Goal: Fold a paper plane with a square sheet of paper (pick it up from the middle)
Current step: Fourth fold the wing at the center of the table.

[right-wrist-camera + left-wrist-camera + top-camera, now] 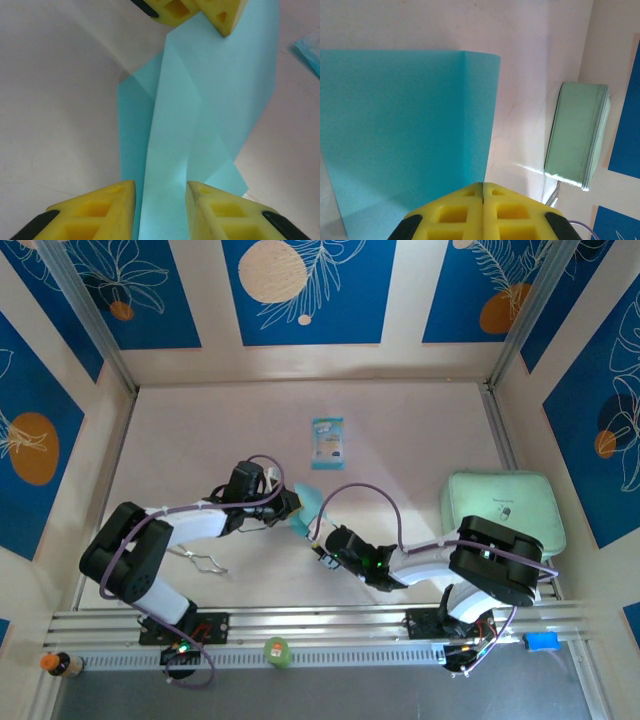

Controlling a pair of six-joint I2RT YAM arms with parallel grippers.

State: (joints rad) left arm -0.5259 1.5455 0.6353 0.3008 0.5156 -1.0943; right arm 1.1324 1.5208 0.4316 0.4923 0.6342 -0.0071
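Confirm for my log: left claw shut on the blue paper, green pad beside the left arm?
No: the top view shows the green pad beside the right arm. The left claw is indeed shut on the blue paper.

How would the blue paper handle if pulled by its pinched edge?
Likely floppy: the paper bends at creases. Probably very light, since the left gripper holds it by one edge. It may tear if tugged, being thin.

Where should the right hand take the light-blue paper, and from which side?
Probably best to take the square sheet of paper at its long centre fold, near the free end, from opposite the left hand, which pinches the far end. The fold runs between the open fingers of the right hand.
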